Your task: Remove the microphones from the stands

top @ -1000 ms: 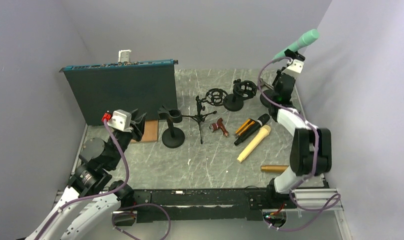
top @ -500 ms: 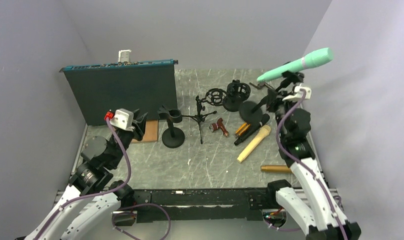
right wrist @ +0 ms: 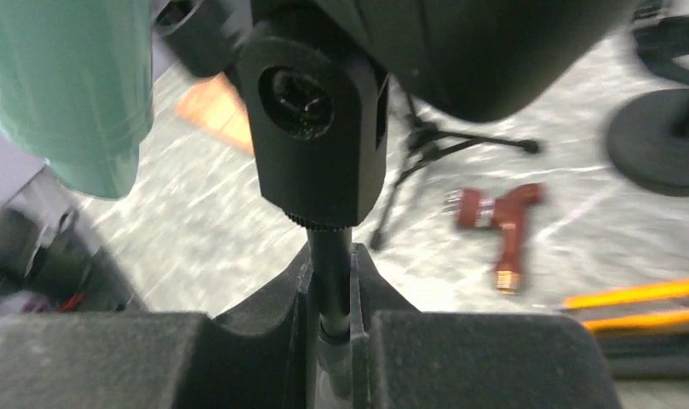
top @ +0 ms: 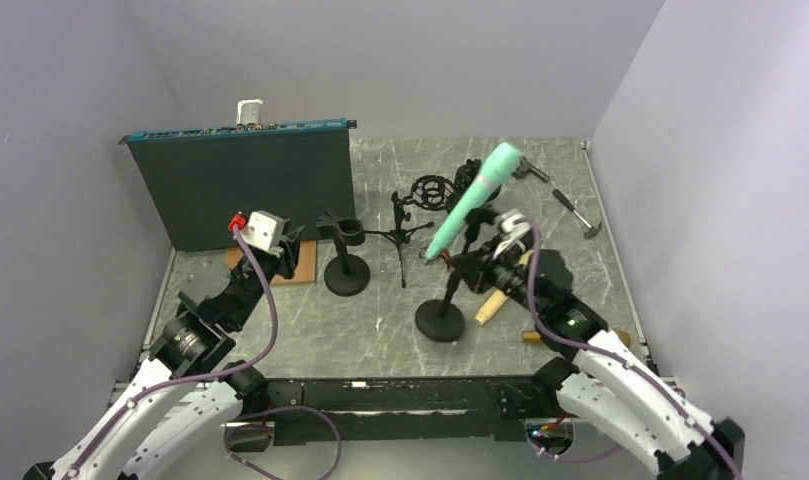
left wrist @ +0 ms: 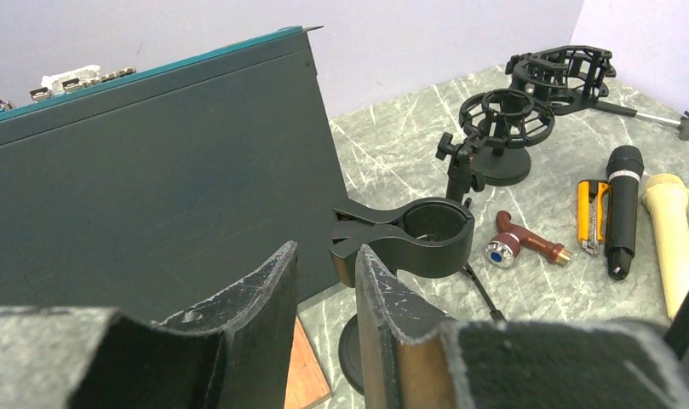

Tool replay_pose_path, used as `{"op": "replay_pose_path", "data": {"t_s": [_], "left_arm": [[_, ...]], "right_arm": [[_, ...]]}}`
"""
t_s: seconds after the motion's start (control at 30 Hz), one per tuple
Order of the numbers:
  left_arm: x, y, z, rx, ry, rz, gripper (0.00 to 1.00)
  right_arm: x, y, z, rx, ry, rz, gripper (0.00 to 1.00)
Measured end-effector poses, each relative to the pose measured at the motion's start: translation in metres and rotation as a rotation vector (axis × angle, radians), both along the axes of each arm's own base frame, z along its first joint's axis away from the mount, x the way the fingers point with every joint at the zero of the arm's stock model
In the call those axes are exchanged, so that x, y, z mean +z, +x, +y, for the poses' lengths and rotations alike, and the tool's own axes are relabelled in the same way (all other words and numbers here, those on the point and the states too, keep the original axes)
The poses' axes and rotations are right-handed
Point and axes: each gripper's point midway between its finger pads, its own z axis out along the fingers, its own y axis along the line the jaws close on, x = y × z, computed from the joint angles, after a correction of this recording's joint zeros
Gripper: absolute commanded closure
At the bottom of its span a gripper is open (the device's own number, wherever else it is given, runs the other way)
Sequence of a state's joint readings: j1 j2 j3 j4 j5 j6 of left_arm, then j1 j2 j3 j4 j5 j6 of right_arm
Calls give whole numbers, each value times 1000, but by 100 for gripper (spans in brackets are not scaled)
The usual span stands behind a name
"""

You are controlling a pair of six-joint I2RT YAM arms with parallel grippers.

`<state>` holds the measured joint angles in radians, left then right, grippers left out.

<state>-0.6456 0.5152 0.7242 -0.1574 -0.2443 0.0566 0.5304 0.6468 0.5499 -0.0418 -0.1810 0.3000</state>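
Microphone (top: 473, 200) tilts atop the stand (top: 440, 320), whose pole your right gripper (right wrist: 328, 290) clamps; hold steady and bring the empty, slightly parted left gripper (left wrist: 324, 268) beside the stand.

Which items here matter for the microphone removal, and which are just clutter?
Job:
green microphone
stand
right tool, gripping the stand's post

Clutter:
empty clip stand
shock mounts
black microphone
cream microphone
dark panel

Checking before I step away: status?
Right gripper shut on stand post. Left gripper slightly open, empty. Green microphone in its clip, not yet removed. Empty clip stand ahead of left gripper.
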Motion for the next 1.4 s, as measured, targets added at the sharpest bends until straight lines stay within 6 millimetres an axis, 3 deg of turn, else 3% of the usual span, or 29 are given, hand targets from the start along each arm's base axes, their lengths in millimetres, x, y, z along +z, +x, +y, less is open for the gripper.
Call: {"op": "replay_pose_path", "data": {"t_s": [0.13,0.27,0.37,0.43,0.73,0.8,0.9,1.1,1.17,1.3,1.4], "left_arm": [[-2,1,2,11,6,5,65],[-2,1,3,17,6,5,67],[-2,2,2,17,8,7,70],[-4,3,2,19,13,14,71],[-12,7,-4,3,33,29,64],[-13,6,-9,-22,30,27,61],[-10,1,-20,-86,13,23,57],[5,-25,-47,-289,-81,13,50],[10,-35,-55,-353,-93,10,45],[37,-53,-69,-482,-116,1,42],[70,-61,-82,-564,-152,-3,41]], "right_arm": [[-26,-34,59,194,-60,9,100],[-48,-63,112,294,-192,-89,100],[-47,-71,134,298,-248,-195,100],[-46,-64,143,266,-273,-247,100],[-45,-37,156,151,-275,-341,98],[-46,-35,155,136,-266,-344,81],[-47,-35,153,124,-238,-333,71],[-42,-39,151,108,-159,-291,32],[-40,-40,149,105,-139,-280,24],[-26,-43,141,92,-84,-270,13],[-16,-46,135,88,-58,-262,7]]}}
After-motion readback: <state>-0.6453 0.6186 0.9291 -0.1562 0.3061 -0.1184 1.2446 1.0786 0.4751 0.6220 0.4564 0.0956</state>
